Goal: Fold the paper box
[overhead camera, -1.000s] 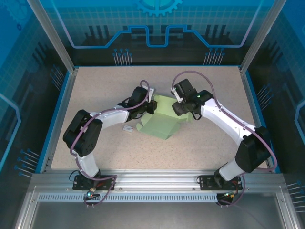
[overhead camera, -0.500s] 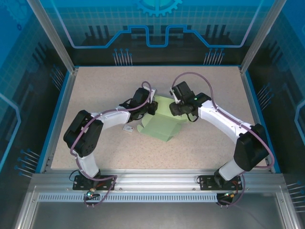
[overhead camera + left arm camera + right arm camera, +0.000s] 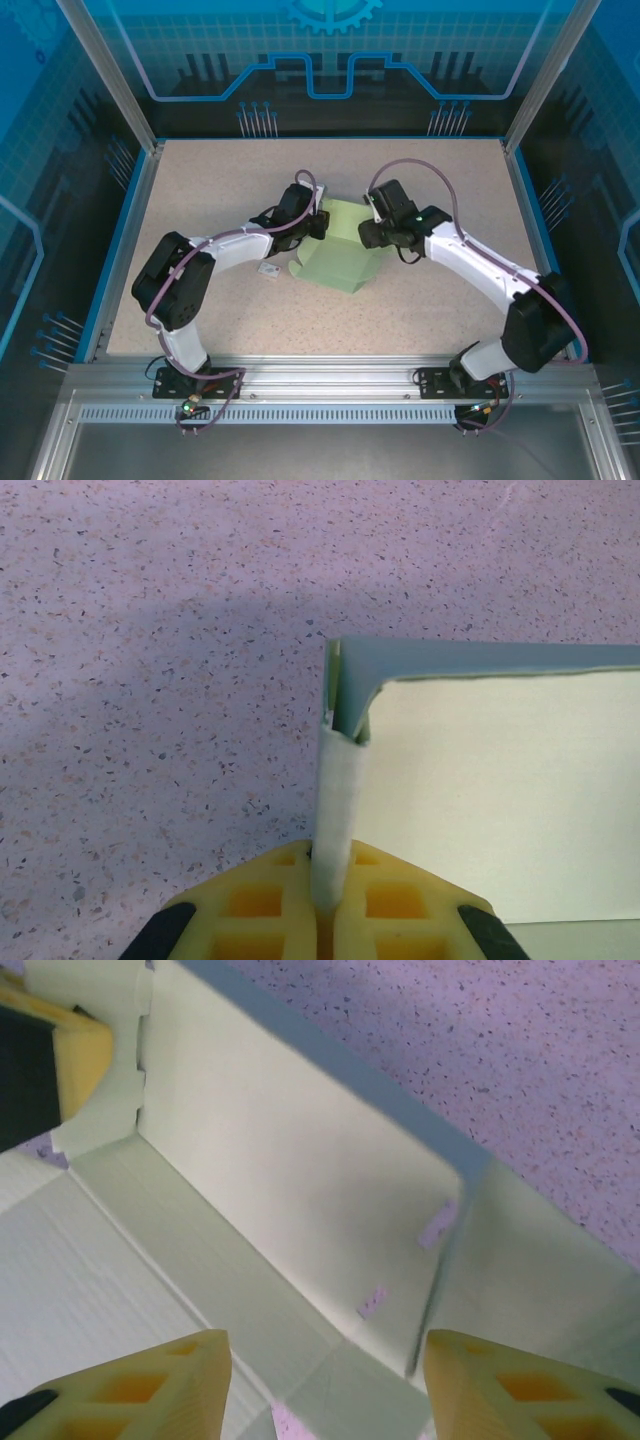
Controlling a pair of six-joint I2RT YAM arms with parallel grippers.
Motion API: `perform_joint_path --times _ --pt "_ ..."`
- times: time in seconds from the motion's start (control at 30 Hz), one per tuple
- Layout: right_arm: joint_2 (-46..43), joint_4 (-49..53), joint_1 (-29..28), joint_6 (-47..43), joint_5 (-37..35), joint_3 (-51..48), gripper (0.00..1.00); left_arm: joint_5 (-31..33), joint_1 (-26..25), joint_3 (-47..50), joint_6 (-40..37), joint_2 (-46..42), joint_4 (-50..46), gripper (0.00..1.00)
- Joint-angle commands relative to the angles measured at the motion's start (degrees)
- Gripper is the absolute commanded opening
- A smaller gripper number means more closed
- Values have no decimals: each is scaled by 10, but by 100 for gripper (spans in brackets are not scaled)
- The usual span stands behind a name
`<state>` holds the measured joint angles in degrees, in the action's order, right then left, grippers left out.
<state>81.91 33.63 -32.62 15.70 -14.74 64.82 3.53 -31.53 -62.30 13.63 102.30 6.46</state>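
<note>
While the worktop (image 3: pixel 200 180) is carrying everything, the two arms are reaching in from its near edge and meeting over its middle. The left arm (image 3: pixel 235 245) is stretching low toward the right, with its wrist at the far-left corner of the box. The right arm (image 3: pixel 470 255) is curving in from the right side, its wrist tipping down over the far-right part of the box.

The paper box (image 3: pixel 335 262) is sitting about the middle of the worktop between the two wrists, and it looks partly folded. A long wall is standing up along its far side and meeting a short side wall at a corner, as the right wrist view is showing (image 3: pixel 300 1170). The nearer part of the sheet is lying flat, so the remaining walls and flaps are probably waiting to be raised and tucked.

The left jaws are pinching shut on the upright edge of the box wall (image 3: pixel 335 800). The right jaws are standing open over the inside corner, gripping nothing. A small white tag (image 3: pixel 268 270) is lying just beside the box's near-left flap.
</note>
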Motion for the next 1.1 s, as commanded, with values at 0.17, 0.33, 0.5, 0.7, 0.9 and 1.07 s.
perform_joint_path --times 0.17,0.33,0.5,0.7,0.9,1.07 --pt "-81 47 -6 56 18 -67 62 7 -4 -11 16 -12 1 6" --pt "-93 49 -6 96 33 -94 62 5 -4 -7 20 -13 3 6" --pt "-72 8 -4 131 66 -111 62 3 -4 -2 23 -19 7 6" --pt "-57 -38 8 172 72 -125 62 -3 -4 0 22 -24 8 6" --pt "-54 -77 21 190 68 -134 61 -6 -5 3 23 -28 10 6" --pt "-50 -103 25 171 62 -128 60 -11 -6 7 22 -32 12 6"
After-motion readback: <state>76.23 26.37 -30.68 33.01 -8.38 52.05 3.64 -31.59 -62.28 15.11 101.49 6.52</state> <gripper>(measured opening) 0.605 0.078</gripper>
